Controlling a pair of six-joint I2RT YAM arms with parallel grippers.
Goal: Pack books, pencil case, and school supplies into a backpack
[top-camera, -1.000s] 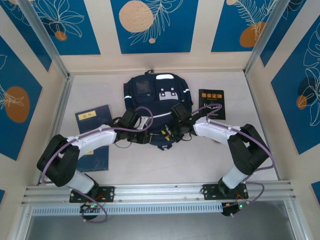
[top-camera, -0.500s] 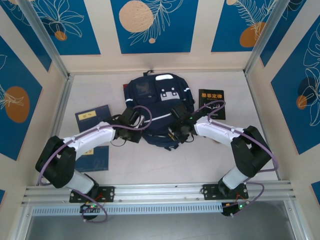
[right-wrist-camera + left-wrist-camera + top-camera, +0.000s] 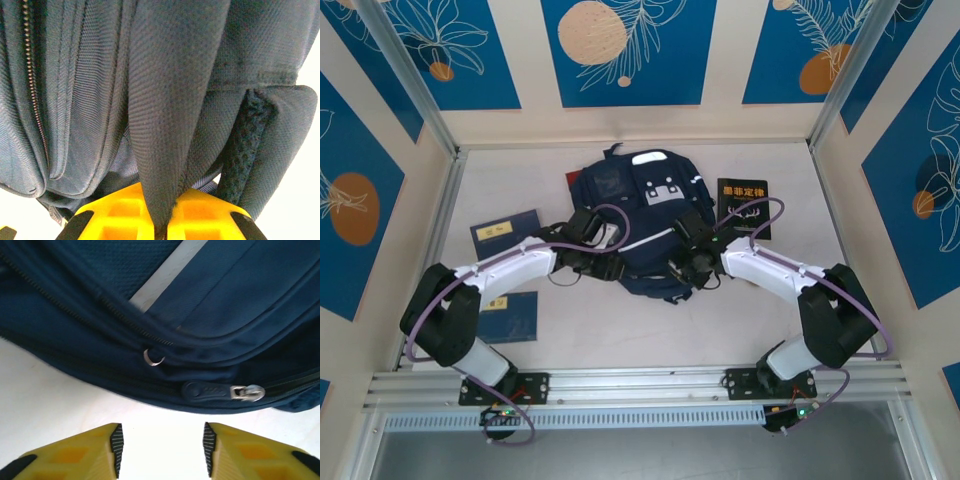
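Observation:
The navy backpack [image 3: 632,205] lies flat mid-table, white stripe across its front. My left gripper [image 3: 162,447] is open just off its near-left edge [image 3: 600,264], nothing between the yellow fingers; a zipper pull [image 3: 246,392] lies right ahead. My right gripper [image 3: 166,227] is shut on a fold of backpack fabric [image 3: 160,125] at the near-right edge [image 3: 686,270]. A black book with yellow characters [image 3: 744,207] lies right of the backpack. Two dark blue books lie left, crossed by my left arm. Pencil case and school supplies are out of view.
Low walls with blue panels enclose the table on three sides. A metal rail [image 3: 640,380] runs along the near edge by the arm bases. Bare white table [image 3: 650,330] lies between the backpack and the rail.
My left gripper has opened and released the backpack's edge. The right gripper stayed pinched on the fabric while its arm swung right, and the backpack turned slightly.

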